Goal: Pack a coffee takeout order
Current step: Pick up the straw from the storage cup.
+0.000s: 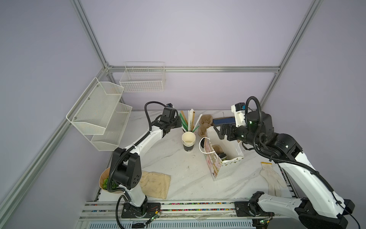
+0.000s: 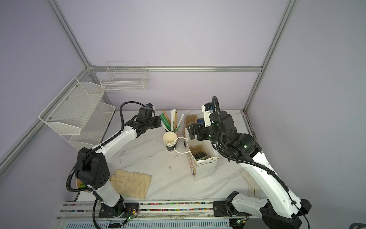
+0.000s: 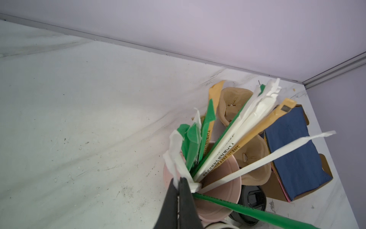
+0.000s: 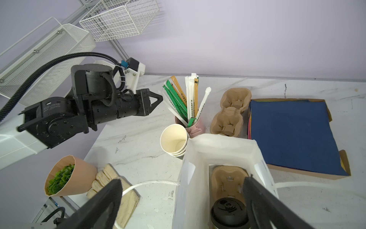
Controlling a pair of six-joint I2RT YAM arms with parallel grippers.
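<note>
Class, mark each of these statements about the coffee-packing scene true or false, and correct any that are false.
1. The left gripper is shut on a white-wrapped straw standing in the pink cup. True.
2. The right gripper is clamped on the bag's handle. False: its jaws are open over the paper bag and hold nothing.
3. A lidded cup sits in a carrier inside the bag. True.
4. The navy napkin is packed in the bag. False: it lies in the cardboard tray beside the bag.
5. The stack of empty paper cups stands upright next to the pink cup. True.
</note>
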